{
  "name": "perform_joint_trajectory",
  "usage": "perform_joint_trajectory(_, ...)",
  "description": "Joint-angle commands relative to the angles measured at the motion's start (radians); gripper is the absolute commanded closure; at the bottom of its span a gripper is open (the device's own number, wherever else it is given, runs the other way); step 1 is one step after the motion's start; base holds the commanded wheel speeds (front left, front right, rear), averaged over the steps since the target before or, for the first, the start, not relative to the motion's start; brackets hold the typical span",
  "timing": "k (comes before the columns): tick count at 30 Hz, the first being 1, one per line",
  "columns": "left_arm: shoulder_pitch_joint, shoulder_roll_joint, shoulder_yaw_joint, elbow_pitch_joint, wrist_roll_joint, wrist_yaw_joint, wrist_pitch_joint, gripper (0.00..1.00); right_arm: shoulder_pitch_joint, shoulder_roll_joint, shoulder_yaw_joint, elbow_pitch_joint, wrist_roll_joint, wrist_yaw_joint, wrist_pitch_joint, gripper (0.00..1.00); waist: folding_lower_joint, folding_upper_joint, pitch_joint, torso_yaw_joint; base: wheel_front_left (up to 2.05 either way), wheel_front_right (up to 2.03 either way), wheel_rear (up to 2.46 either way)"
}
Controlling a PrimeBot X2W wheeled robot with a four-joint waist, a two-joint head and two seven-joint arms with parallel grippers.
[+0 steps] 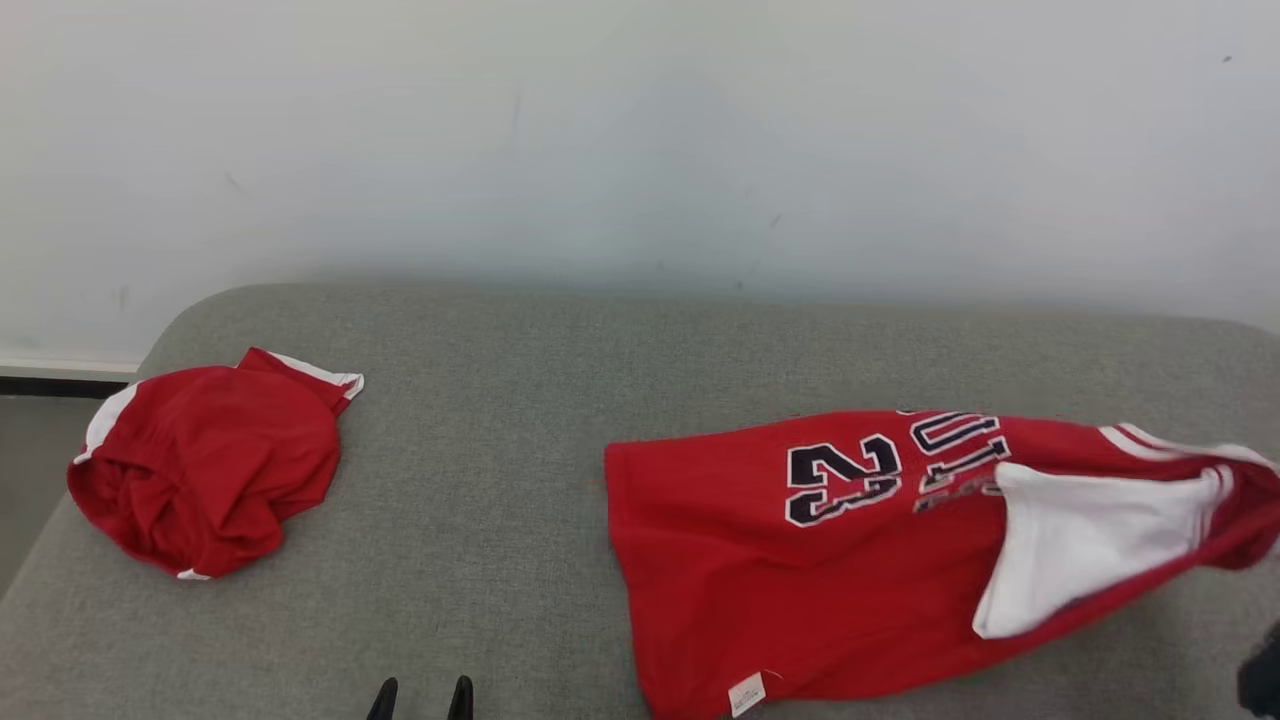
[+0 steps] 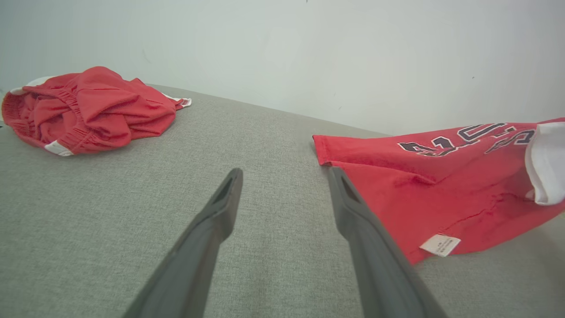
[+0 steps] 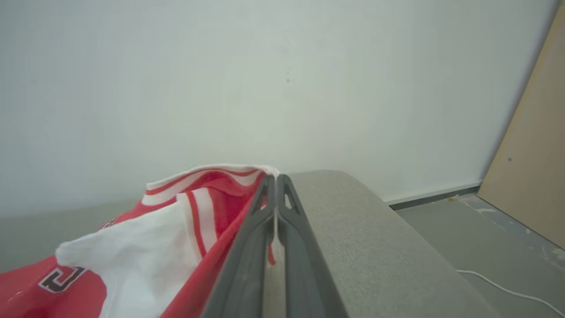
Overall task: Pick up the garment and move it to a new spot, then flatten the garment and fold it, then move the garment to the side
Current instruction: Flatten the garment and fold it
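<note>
The garment (image 1: 760, 580) is a red jersey with a dark "23" and a white lining. It lies on the right half of a grey padded surface (image 1: 520, 400), and its right end is lifted. My right gripper (image 3: 276, 179) is shut on the garment's (image 3: 132, 251) white-trimmed edge, near the surface's right end. At the bottom edge of the head view my left gripper (image 1: 420, 688) is open with nothing between its fingers. In the left wrist view the left gripper (image 2: 284, 172) hovers low over the bare surface, just left of the garment's (image 2: 441, 194) hem corner.
A crumpled pair of red shorts (image 1: 210, 460) with white trim sits at the surface's far left, also seen as the shorts (image 2: 92, 110) in the left wrist view. A pale wall (image 1: 640, 150) runs close behind. Right of the surface are floor, a white cable (image 3: 507, 289) and a wooden panel (image 3: 534, 154).
</note>
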Motion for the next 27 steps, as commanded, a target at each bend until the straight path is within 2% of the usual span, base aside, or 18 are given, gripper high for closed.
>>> perform_joint_trajectory(1, 0.005, -0.001, 0.0, -0.002, -0.002, 0.001, -0.003, 0.0, 0.053, 0.013, -0.047, 0.001, 0.0, -0.002, 0.03, 1.0, 0.0001, 0.0, 0.002, -0.008, 0.0, 0.0, 0.0)
perform_joint_trajectory(3, -0.001, -0.001, -0.004, 0.0, -0.003, 0.001, -0.003, 0.0, 0.083, 0.021, -0.095, 0.018, -0.02, -0.002, 0.074, 1.0, 0.0001, 0.0, 0.005, -0.011, 0.0, 0.0, 0.0)
perform_joint_trajectory(7, -0.015, -0.001, -0.009, 0.004, -0.004, 0.001, -0.003, 0.0, 0.111, 0.029, -0.184, 0.126, -0.05, -0.002, 0.137, 1.0, 0.0001, 0.0, 0.012, -0.012, 0.0, 0.0, 0.0)
perform_joint_trajectory(8, -0.019, -0.001, -0.008, 0.006, -0.004, 0.001, -0.003, 0.0, 0.113, 0.03, -0.204, 0.164, -0.061, -0.002, 0.15, 0.83, 0.0001, 0.0, 0.014, -0.011, 0.0, 0.0, 0.0)
perform_joint_trajectory(10, -0.025, -0.001, -0.01, 0.008, -0.004, 0.001, -0.003, 0.0, 0.097, 0.031, -0.228, 0.229, -0.062, -0.002, 0.151, 0.0, 0.0001, 0.0, 0.017, -0.008, 0.0, 0.0, 0.0)
perform_joint_trajectory(15, -0.027, 0.002, -0.005, 0.01, -0.003, 0.001, -0.003, 0.0, 0.073, 0.031, -0.212, 0.328, -0.046, -0.002, 0.107, 0.0, 0.0001, 0.0, 0.018, -0.002, 0.0, 0.0, 0.0)
perform_joint_trajectory(18, -0.026, 0.002, -0.003, 0.011, -0.003, 0.001, -0.003, 0.0, 0.066, 0.031, -0.191, 0.332, -0.034, -0.002, 0.069, 0.0, 0.0001, 0.0, 0.017, -0.001, 0.0, 0.0, 0.0)
perform_joint_trajectory(23, -0.024, 0.002, 0.004, 0.013, -0.001, 0.001, -0.003, 0.0, 0.046, 0.031, -0.092, 0.281, 0.021, -0.002, -0.038, 0.0, 0.0001, 0.0, 0.011, -0.005, 0.0, 0.0, 0.0)
perform_joint_trajectory(27, -0.026, 0.001, 0.003, 0.016, -0.003, 0.001, -0.003, 0.0, 0.079, 0.032, 0.033, 0.206, 0.068, -0.002, -0.097, 0.0, 0.0001, 0.0, 0.007, -0.011, 0.0, 0.0, 0.0)
